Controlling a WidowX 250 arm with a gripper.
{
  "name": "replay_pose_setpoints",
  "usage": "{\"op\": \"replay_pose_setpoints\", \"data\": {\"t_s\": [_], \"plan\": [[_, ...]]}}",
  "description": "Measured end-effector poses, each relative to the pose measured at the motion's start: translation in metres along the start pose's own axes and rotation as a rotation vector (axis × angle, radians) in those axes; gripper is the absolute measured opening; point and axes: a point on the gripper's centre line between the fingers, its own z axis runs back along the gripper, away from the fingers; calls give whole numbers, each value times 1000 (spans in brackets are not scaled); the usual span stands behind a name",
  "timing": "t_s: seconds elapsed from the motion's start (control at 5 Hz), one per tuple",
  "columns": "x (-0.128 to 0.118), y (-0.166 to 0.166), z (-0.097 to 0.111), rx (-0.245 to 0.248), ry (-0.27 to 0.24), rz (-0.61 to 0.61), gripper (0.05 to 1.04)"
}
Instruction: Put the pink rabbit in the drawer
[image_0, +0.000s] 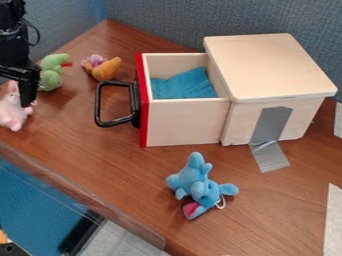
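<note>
At the left edge of the camera view, the black gripper hangs low over the table, right beside the pink rabbit. The rabbit's upper part is close against the gripper and partly cut off by the view's edge. Whether the gripper holds it, I cannot tell. The wooden drawer, with a red front and black handle, is pulled out to the left from its box. A blue cloth lies inside it.
Behind the rabbit sit a green plush toy and an orange and purple one. A blue plush toy lies in front of the drawer. The box has grey tape down its front. The table's front edge runs diagonally at lower left.
</note>
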Motion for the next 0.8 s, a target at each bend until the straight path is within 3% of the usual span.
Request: {"op": "replay_pose_setpoints", "data": {"t_s": [0.4,0.6,0.8], "plan": [[-4,6,-19,58,32,9,949],[-6,5,-25,46,73,21,667],[-6,-2,-23,-11,82,36,464]]}}
